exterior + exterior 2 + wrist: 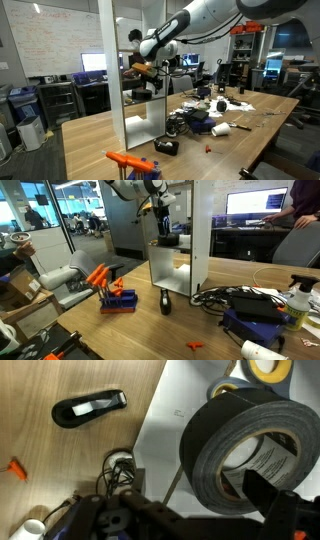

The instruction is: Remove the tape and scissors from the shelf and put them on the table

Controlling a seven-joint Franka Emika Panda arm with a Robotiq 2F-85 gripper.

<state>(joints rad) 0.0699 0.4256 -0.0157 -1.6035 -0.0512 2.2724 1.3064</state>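
The tape (pixel 215 445), a thick black roll, fills the wrist view over the white shelf board (pixel 165 445). My gripper (pixel 240 500) is open at the roll's wall, with one finger above the centre hole. In both exterior views the gripper (pixel 143 75) (pixel 165 227) is by the tape (pixel 166 240) at an upper compartment of the tall white shelf (pixel 125 90) (pixel 200 230), above the table (pixel 100 135) (pixel 150 330). A small slim orange thing (pixel 14 466) (pixel 194 344) lies on the table; it may be the scissors, but it is too small to tell.
A flat black object with light markings (pixel 90 407) (pixel 165 302) (pixel 166 146) lies on the table by the shelf's foot. A long orange-handled tool (pixel 108 283) (pixel 130 160) stands nearby. Cables and blue boxes (pixel 255 310) crowd the table. A yellow roll (pixel 265 370) sits on the shelf.
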